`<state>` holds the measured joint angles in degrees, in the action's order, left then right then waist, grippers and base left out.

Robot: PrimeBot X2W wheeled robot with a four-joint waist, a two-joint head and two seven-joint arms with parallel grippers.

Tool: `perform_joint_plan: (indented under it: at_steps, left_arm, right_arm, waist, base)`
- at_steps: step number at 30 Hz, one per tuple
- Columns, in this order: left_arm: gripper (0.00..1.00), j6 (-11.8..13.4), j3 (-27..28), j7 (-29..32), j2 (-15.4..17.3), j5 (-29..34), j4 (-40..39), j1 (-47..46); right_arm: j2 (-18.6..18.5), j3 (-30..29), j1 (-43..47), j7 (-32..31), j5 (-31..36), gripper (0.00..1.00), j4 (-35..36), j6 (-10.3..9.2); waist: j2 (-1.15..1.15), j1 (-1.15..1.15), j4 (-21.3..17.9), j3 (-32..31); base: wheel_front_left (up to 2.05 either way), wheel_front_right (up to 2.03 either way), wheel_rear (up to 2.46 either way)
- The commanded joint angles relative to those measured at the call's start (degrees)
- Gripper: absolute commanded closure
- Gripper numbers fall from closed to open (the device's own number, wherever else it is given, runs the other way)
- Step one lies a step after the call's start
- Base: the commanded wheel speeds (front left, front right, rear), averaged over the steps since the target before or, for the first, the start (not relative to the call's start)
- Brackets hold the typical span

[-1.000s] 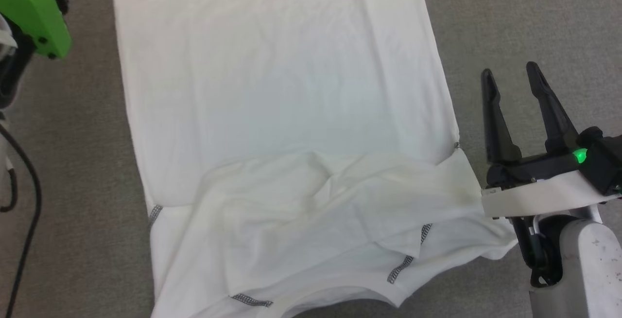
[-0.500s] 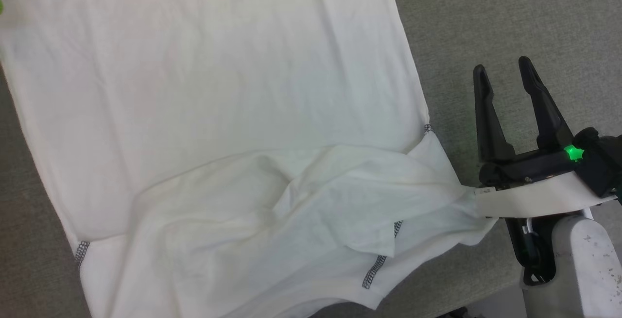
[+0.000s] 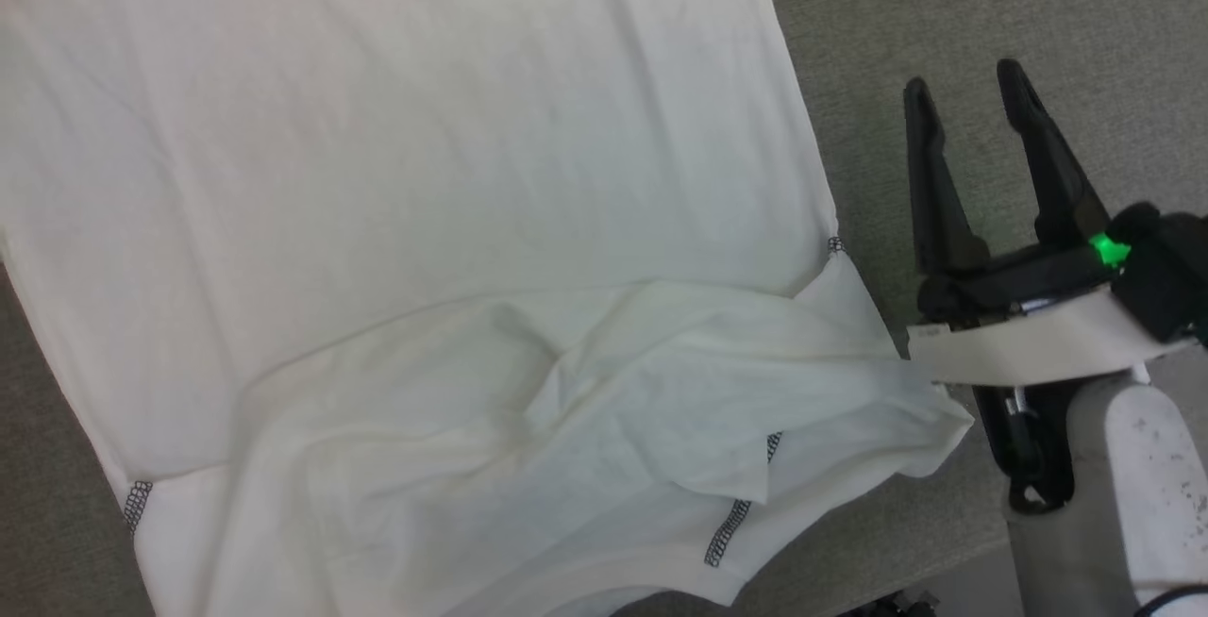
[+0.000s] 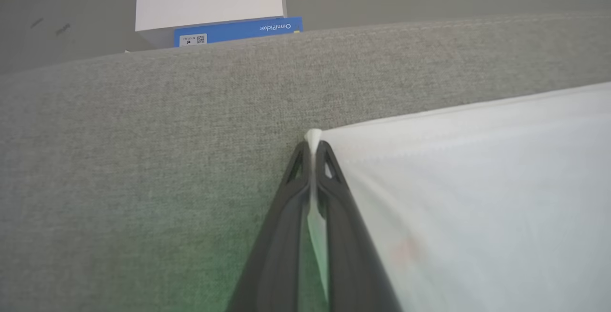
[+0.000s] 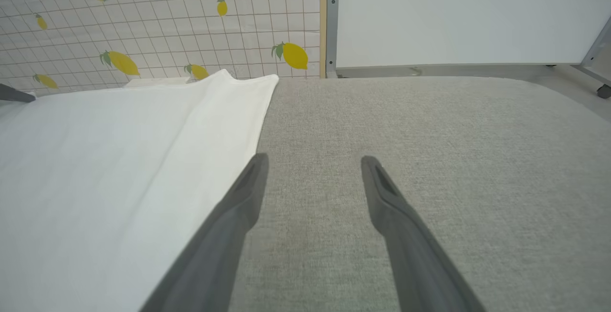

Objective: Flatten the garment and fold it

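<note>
Thin, limp garment (image 3: 425, 174) likely draping and creasing easily. Corner being pinched by left hand (image 4: 312, 149); right hand (image 3: 963, 79) hovering spread, empty. Hem corners probably offering best hold.

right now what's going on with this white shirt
A two-armed robot is flattening a white garment spread on a grey fabric surface. Its left gripper is shut on one corner of the garment, with cloth pinched between the fingers. The right gripper is open and holds nothing; it hovers over the grey surface just beside the garment's right edge. Most of the garment lies smooth, but the near end is rumpled, so it isn't flat yet.
</note>
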<state>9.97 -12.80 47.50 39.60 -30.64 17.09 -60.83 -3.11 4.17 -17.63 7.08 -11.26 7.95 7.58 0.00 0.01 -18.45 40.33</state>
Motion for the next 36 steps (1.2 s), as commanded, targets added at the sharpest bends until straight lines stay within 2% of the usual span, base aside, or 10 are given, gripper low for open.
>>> perform_joint_plan:
  at_steps: [1, 8, 14, 19, 25, 32, 33, 34, 35, 36]
  left_arm:
    - [1.00, -0.45, -0.40, -0.32, 0.18, 0.15, 0.31, 1.62]
    - [1.00, -2.20, -1.44, -2.26, -1.55, -0.64, 0.02, 0.82]
    - [1.00, -4.11, -3.22, -3.58, -4.19, -1.20, -0.39, -1.30]
    - [1.00, -6.01, -4.95, -4.75, -7.02, -1.86, -0.62, -3.44]
    - [1.00, -8.33, -7.02, -6.43, -9.66, -2.04, -1.20, -5.94]
    - [1.00, -9.83, -8.49, -8.23, -11.87, -2.21, -2.08, -7.85]
    - [1.00, -9.96, -8.65, -8.42, -12.04, -2.21, -2.10, -7.96]
    - [1.00, -10.15, -8.84, -8.63, -12.19, -2.20, -2.12, -8.05]
    - [1.00, -10.23, -8.92, -8.74, -12.26, -2.21, -2.13, -8.08]
    - [1.00, -10.38, -9.06, -8.94, -12.37, -2.26, -2.10, -8.10]
  right_arm:
    - [0.21, 0.46, -3.17, -0.71, 0.62, 0.00, 0.69, -0.09]
    - [-0.61, 1.07, -22.60, -11.52, -0.23, 0.00, -5.51, -0.09]
    - [-0.05, -2.73, -41.65, -28.33, -1.90, 0.00, -23.19, -0.09]
    - [0.13, -6.80, -53.28, -39.21, 2.91, 0.00, -35.21, -0.09]
    - [0.20, -11.41, -61.44, -48.48, 10.57, 0.00, -42.14, -0.09]
    - [0.22, -15.84, -65.48, -57.04, 16.07, 0.02, -44.75, -0.09]
    - [0.22, -16.23, -65.67, -58.04, 16.71, 0.35, -44.91, -0.09]
    - [0.23, -16.56, -65.82, -59.28, 17.37, 0.58, -45.10, -0.09]
    - [0.23, -16.68, -65.85, -59.95, 17.82, 0.69, -45.12, -0.09]
    - [0.23, -16.60, -65.78, -61.26, 18.77, 1.00, -45.07, -0.09]
  waist:
    - [0.00, -0.01, 0.45, 0.09]
    - [0.00, -0.01, 2.78, 0.58]
    - [0.00, -0.01, 6.83, 2.23]
    - [0.00, -0.01, 10.85, 4.24]
    - [0.00, -0.01, 15.00, 6.77]
    - [0.00, -0.01, 18.28, 8.75]
    - [0.00, -0.01, 18.52, 8.84]
    - [0.00, -0.01, 18.73, 8.88]
    - [0.00, -0.01, 18.83, 8.91]
    - [0.00, -0.01, 18.96, 8.92]
  base:
    - [0.00, 0.00, 0.00]
    - [0.00, 0.00, 0.00]
    - [0.00, 0.00, 0.00]
    - [0.00, 0.00, 0.00]
    - [0.00, 0.00, 0.00]
    - [0.00, 0.00, 0.00]
    - [0.00, 0.00, 0.00]
    - [0.00, 0.00, 0.00]
    - [0.00, 0.00, 0.00]
    - [0.00, 0.00, 0.00]
